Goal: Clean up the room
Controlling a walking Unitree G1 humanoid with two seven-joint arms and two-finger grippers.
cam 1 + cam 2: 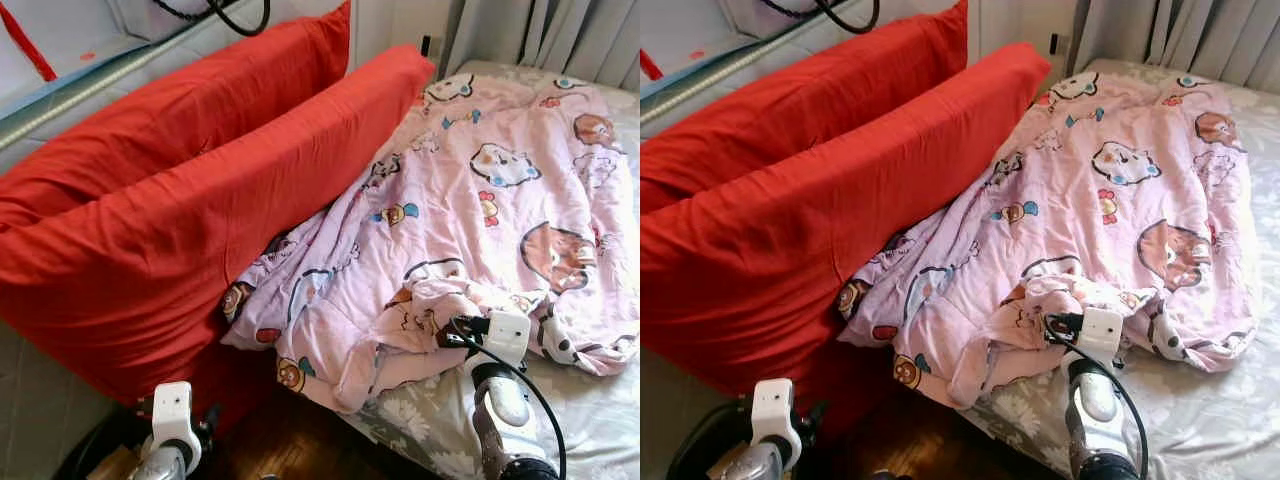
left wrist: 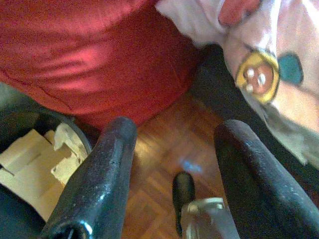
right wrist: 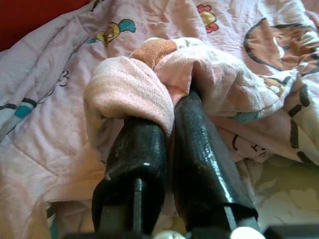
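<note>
One pink cartoon-print quilt [image 1: 480, 220], spread rumpled over the bed [image 1: 590, 420], long axis running from the near edge by the robot away toward the grey curtains [image 1: 540, 35] at the far end. Near left corner of the quilt spilling off the bed edge toward the wooden parquet floor [image 2: 164, 164]; near edge bunched into a raised fold. Under the quilt, a grey floral bedsheet [image 1: 1200, 420], bare along the near right side.

Two red pillows [image 1: 170, 210], standing on edge side by side left of the bed, long axes parallel to the quilt's and pointing the same way, toward the far wall. Nearer pillow touching the quilt along its left edge; the other just behind it, against a pale padded surface.

Right claw [image 3: 167, 122] at the near edge of the quilt, its two fingers pressed together and clamped on the bunched fold, pink fabric with an orange patch wrapped over the fingertips [image 3: 144, 134]. Right arm reaching up from the lower right, wrist just above the bedsheet.

Left claw [image 2: 174, 164] low at the left, hanging above the floor just beside the bottom of the nearer pillow, fingers spread wide apart and gripping nothing. Beneath it, a dark round bin [image 2: 30, 124] holding torn cardboard pieces [image 2: 35, 164], and one corner of the quilt with a brown cartoon face nearby.
</note>
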